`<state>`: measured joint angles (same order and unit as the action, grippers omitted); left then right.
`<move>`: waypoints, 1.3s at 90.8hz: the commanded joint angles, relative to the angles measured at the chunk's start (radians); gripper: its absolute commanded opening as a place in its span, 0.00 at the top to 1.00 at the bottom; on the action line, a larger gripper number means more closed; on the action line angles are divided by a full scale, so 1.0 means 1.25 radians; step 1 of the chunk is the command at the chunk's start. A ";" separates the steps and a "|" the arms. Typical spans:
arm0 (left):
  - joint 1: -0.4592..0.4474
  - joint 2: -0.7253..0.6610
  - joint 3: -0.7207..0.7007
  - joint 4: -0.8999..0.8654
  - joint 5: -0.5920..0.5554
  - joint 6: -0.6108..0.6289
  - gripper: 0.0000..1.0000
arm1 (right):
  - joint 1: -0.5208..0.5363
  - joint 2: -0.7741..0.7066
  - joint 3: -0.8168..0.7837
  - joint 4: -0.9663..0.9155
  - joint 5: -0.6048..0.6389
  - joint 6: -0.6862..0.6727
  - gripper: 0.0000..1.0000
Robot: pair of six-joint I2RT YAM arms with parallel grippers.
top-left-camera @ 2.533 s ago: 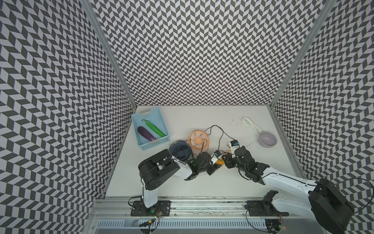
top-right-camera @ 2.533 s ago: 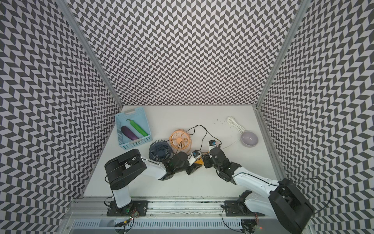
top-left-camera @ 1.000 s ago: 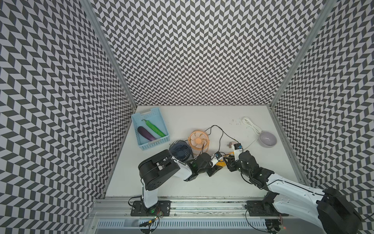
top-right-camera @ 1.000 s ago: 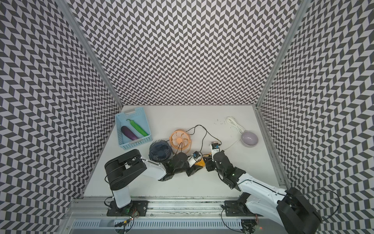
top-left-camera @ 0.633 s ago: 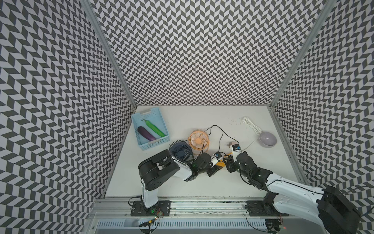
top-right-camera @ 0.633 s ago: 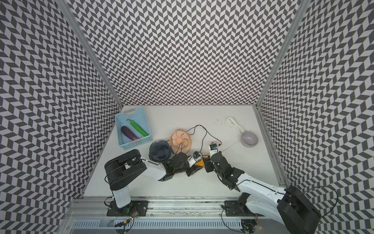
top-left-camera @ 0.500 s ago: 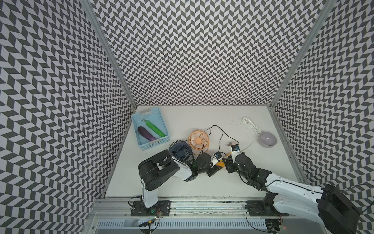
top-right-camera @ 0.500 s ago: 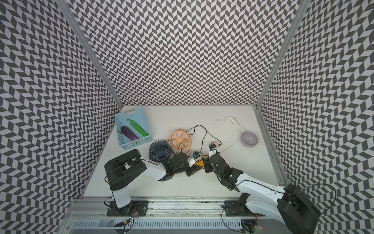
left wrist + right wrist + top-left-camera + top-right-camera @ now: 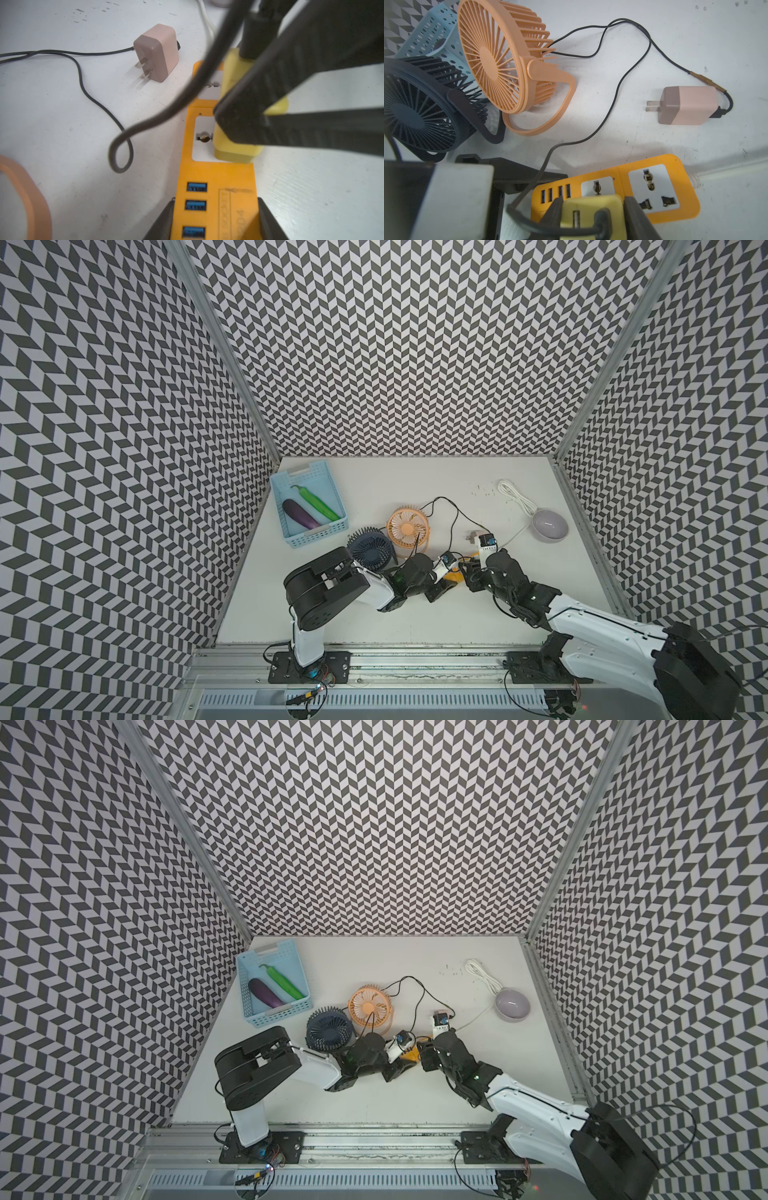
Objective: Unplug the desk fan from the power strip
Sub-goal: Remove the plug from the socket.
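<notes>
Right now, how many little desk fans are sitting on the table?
2. The orange fan stands near the middle of the table; the dark blue fan stands close beside it, nearer the blue basket. None appears hidden.

Bright, even light from above throws only soft shadows on my counter (image 9: pixel 449 622); both top views are sharp, while close up the black cable (image 9: pixel 199 79) blurs and wrist-view edges bow.

Compared with 2.5 s ago, the right arm (image 9: pixel 590 616) is swung back. Its black elbow (image 9: pixel 692 672) sits nearer the front rail (image 9: pixel 415 660) and further out to the right. Its wrist camera (image 9: pixel 487 543) is shifted slightly toward the rail.
</notes>
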<state>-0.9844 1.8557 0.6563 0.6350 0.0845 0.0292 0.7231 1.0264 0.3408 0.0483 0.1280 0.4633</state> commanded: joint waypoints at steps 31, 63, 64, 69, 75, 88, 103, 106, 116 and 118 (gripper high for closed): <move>0.005 0.003 -0.005 -0.021 -0.022 -0.022 0.90 | -0.010 -0.018 0.021 0.079 -0.095 0.010 0.83; 0.004 0.004 0.000 -0.025 -0.028 -0.023 0.89 | -0.011 -0.005 0.019 0.078 -0.097 0.006 0.83; 0.005 0.004 0.001 -0.026 -0.027 -0.023 0.89 | -0.011 -0.004 0.019 0.079 -0.098 0.006 0.83; 0.005 0.005 0.001 -0.026 -0.026 -0.024 0.89 | -0.010 -0.003 0.021 0.079 -0.100 0.005 0.83; 0.004 0.005 0.002 -0.028 -0.025 -0.023 0.89 | -0.010 -0.001 0.022 0.076 -0.099 0.005 0.83; 0.004 0.006 0.006 -0.030 -0.025 -0.024 0.89 | 0.004 -0.001 0.031 0.066 -0.088 -0.002 0.83; 0.005 0.008 0.008 -0.032 -0.025 -0.023 0.89 | 0.058 0.016 0.050 0.059 -0.051 -0.005 0.83; 0.005 0.009 0.009 -0.033 -0.024 -0.023 0.89 | 0.066 0.020 0.053 0.062 -0.051 -0.002 0.83; 0.004 0.008 0.009 -0.034 -0.024 -0.023 0.89 | 0.085 0.027 0.060 0.078 -0.070 -0.004 0.83; 0.005 0.008 0.009 -0.034 -0.023 -0.024 0.89 | 0.088 0.028 0.061 0.081 -0.076 -0.007 0.83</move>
<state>-0.9852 1.8557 0.6563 0.6308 0.0822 0.0280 0.7734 1.0580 0.3641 0.0269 0.1757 0.4320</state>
